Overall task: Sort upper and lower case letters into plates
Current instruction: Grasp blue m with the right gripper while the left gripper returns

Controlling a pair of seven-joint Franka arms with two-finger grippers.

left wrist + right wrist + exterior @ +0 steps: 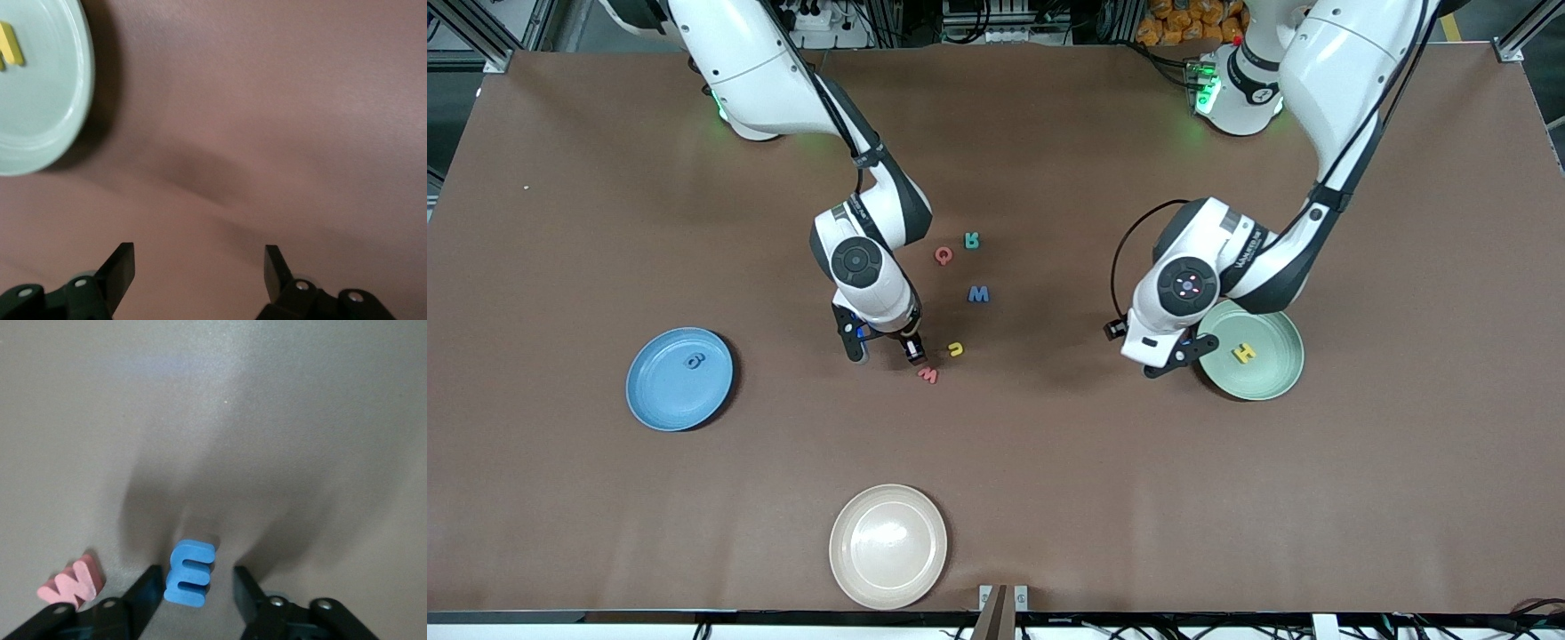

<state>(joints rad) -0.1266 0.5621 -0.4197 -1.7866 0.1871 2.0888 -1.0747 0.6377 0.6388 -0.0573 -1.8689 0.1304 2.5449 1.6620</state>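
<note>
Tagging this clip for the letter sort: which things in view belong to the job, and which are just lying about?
Job:
sky blue plate
pale green plate, yellow H in it
blue m between right tool fingers
red w, yellow u, blue M, red Q, teal R

Lying about:
cream plate
</note>
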